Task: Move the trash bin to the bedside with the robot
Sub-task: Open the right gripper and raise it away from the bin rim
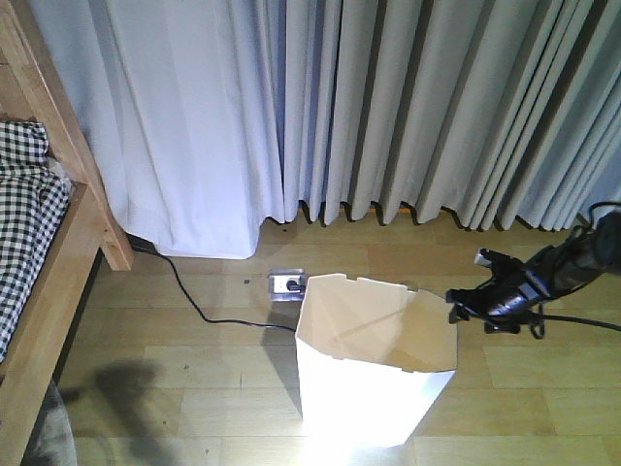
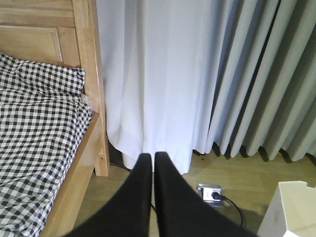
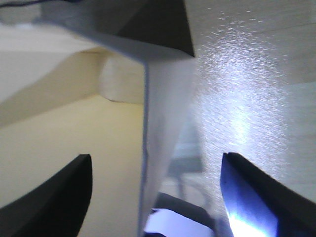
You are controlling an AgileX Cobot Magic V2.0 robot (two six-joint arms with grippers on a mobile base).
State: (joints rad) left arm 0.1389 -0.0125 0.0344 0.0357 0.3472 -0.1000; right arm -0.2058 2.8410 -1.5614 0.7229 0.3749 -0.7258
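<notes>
The white trash bin point(image 1: 374, 359) stands on the wooden floor, its faceted rim open and cream inside. The black right arm reaches in from the right, its gripper point(image 1: 456, 309) at the bin's right rim. In the right wrist view that gripper point(image 3: 156, 157) is open and straddles the bin wall point(image 3: 160, 113), one finger over the cream inside, the other outside. The left gripper point(image 2: 152, 155) is shut on nothing and points toward the curtain foot beside the bed point(image 2: 39, 138). The bed point(image 1: 39, 291), with wooden frame and checked bedding, is at the far left. A corner of the bin point(image 2: 291, 212) shows low on the right.
Grey and white curtains point(image 1: 388, 107) hang across the back. A metal floor socket point(image 1: 287, 283) lies just behind the bin, its black cable point(image 1: 194, 301) running toward the bed leg. The socket point(image 2: 211, 191) also shows in the left wrist view.
</notes>
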